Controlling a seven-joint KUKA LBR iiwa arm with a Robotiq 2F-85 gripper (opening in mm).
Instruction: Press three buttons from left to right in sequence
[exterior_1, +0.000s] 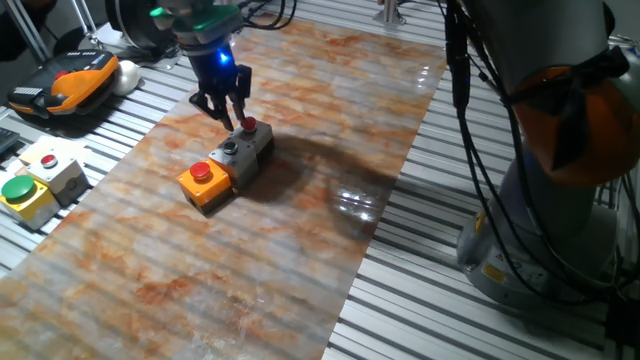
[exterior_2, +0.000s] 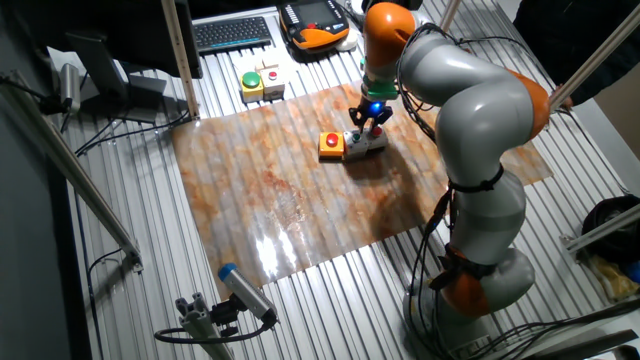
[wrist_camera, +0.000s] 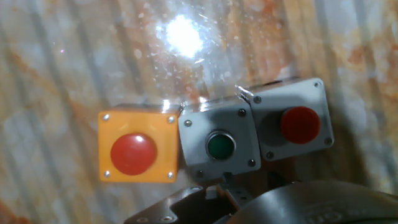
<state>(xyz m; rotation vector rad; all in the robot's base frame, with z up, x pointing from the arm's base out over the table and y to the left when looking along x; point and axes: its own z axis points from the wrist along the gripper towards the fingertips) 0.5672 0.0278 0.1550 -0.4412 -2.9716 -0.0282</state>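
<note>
A marbled orange-brown mat (exterior_1: 300, 250) covers the slatted table. On it I see three buttons (wrist_camera: 214, 144) in a row: orange box, then two grey. They look rigid and light, so I'd press the caps straight down. No readable labels. My claw (exterior_1: 226, 108) hovers just above the far red cap; it is part open and holds nothing.

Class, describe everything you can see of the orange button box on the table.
The orange button box is a small square case, apparently plastic, with a screw in each corner and a round red cap in the middle. It sits flat on the marbled mat, at one end of the row, its side against the grey box with the green cap. Nothing presses it.
</note>
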